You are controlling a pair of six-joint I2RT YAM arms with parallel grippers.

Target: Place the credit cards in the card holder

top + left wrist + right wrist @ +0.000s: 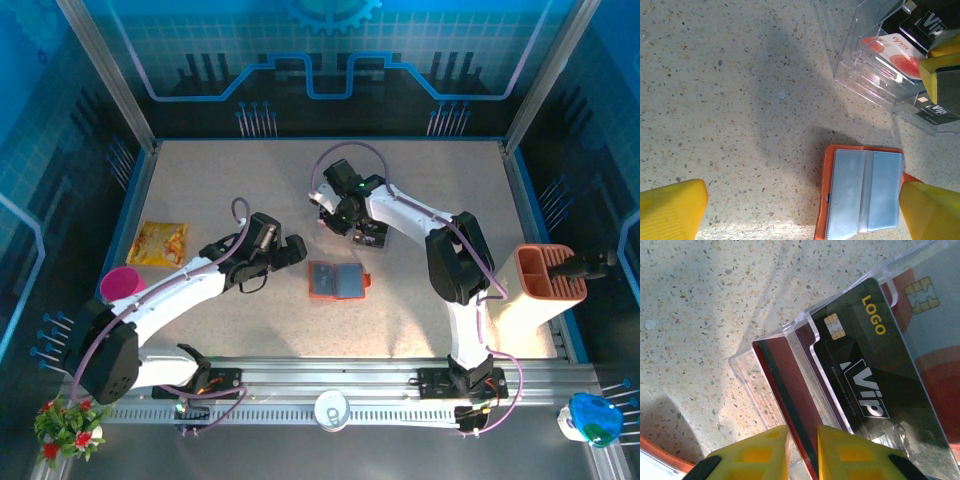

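The card holder [335,281] lies open on the table, orange-red with grey-blue pockets [865,197]. My left gripper [293,250] hovers just left of it, wide open [800,212], with nothing between its yellow fingers. The credit cards stand in a clear tiered stand [747,372] beyond the wallet. My right gripper [802,450] is part open around the front red card with a dark stripe [785,390], which sits in the stand's front slot. Behind it stand a black VIP card [865,375] and a grey and red chip card [932,320].
A yellow snack packet [158,242] and a pink cup [120,284] lie at the left. An orange ribbed container [548,270] stands at the right edge. A can [331,408] sits on the rail between the arm bases.
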